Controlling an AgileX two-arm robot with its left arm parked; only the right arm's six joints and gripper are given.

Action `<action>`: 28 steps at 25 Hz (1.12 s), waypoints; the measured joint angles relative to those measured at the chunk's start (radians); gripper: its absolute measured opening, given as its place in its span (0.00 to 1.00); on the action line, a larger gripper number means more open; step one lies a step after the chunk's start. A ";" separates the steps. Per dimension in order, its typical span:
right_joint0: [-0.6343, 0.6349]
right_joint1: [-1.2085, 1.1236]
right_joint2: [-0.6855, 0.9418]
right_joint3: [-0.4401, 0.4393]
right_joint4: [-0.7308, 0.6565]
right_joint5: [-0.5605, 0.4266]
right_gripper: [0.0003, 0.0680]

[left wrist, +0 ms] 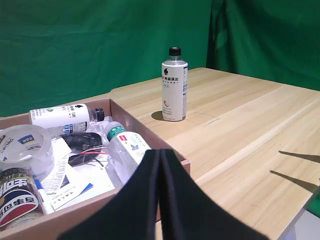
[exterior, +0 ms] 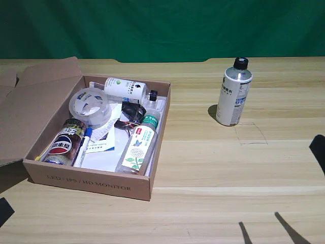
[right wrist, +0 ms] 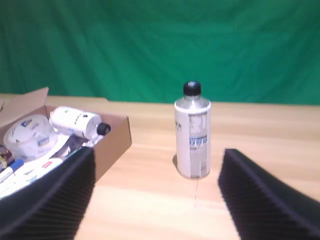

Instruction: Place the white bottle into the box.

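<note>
Wooden table point(exterior: 213, 173): light planks, green backdrop point(exterior: 162, 25) behind.

Box point(exterior: 91, 184): brown cardboard, shallow, at the exterior view's left, large flap folded outward on that side. Faint "LED / IPS / HD MONITOR" print on the near wall. Open top, filled with assorted items.

White bottle point(exterior: 233, 94): upright on the table at the exterior view's right, well apart from the box. Black cap on top, blue-grey label. Not touched by anything. Seen dead ahead in the right wrist view point(right wrist: 193, 134), between the two fingers but farther off.

Right gripper point(right wrist: 155, 195): spread wide, nothing held. Both dark ribbed fingers point(right wrist: 260, 195) visible in the right wrist view, clear of the bottle.

Box contents, in descending size:
- Clear bottle with green cap point(exterior: 139, 143), lying along the wall nearest the white bottle.
- Smaller white bottle point(exterior: 127, 88), lying against the far wall.
- Tape roll point(exterior: 90, 105), clear.
- Pepsi can point(exterior: 65, 144), lying near the front wall.
- Papers point(exterior: 104, 145) beneath the items.
- Blue-capped marker point(exterior: 84, 142) beside the can.
</note>
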State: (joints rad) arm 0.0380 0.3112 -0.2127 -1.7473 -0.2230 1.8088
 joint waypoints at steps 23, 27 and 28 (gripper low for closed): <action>0.000 0.756 -0.410 -0.003 -0.049 0.009 0.93; 0.000 0.917 -0.519 -0.003 -0.050 0.009 0.93; 0.000 0.965 -0.552 -0.003 -0.049 0.009 0.93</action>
State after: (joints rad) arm 0.0380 1.2766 -0.7651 -1.7502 -0.2721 1.8175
